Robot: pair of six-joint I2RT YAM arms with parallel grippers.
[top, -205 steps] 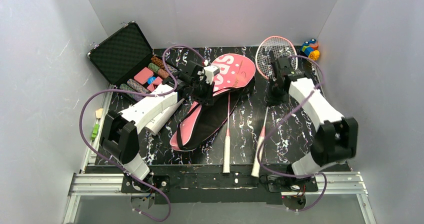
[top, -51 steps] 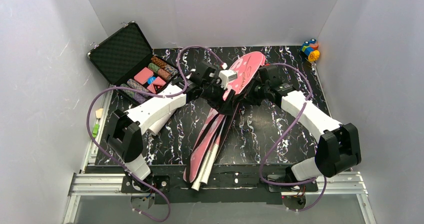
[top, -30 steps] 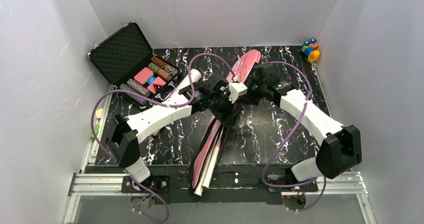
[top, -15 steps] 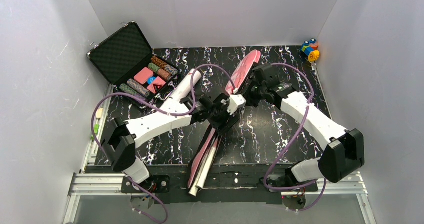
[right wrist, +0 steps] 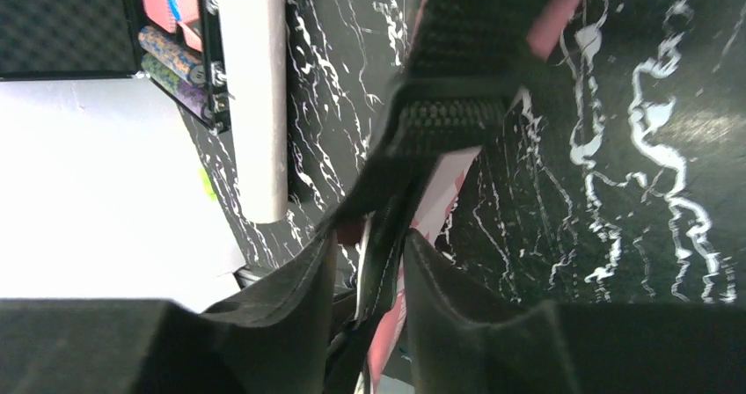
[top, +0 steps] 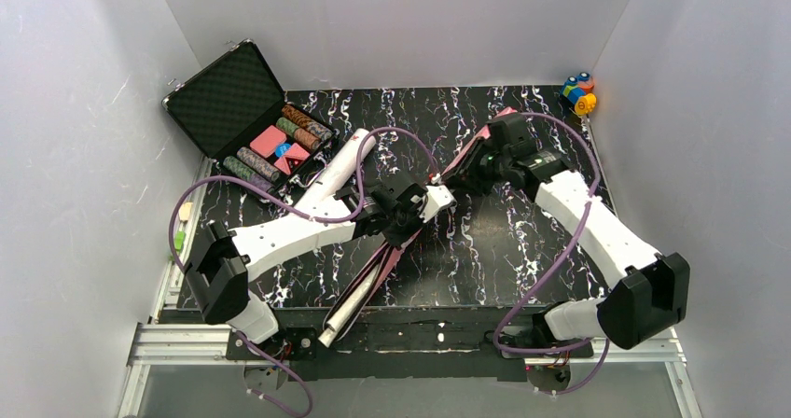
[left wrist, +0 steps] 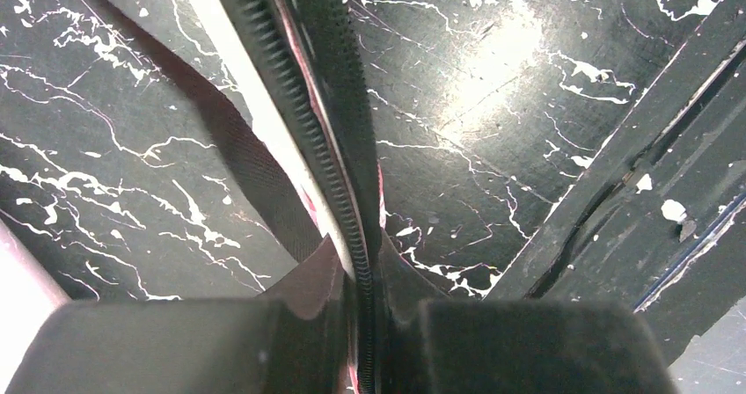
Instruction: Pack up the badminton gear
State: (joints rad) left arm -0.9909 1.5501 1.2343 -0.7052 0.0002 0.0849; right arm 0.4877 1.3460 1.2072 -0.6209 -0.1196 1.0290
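open black chip case (top: 244, 112) lying at 10 o'clock | multicoloured toy (top: 578, 91) sitting at 1 o'clock | marbled tabletop (top: 522, 241) carrying both

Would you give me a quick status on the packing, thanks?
Left hand shut on cover, zipper edge. Right hand opening on cover, far end. Racket handles poking out. White tube unpacked, left of cover.

One cover (top: 377, 271), one tube (top: 341, 160), one case (top: 227, 98)

Even diffuse light from above, soft weak shadows, sharp top view, glare patch on glossy desk (left wrist: 519, 51), left gripper (left wrist: 359, 262) and right gripper (right wrist: 369, 253) dark, out of focus, wall (right wrist: 97, 192) overexposed white
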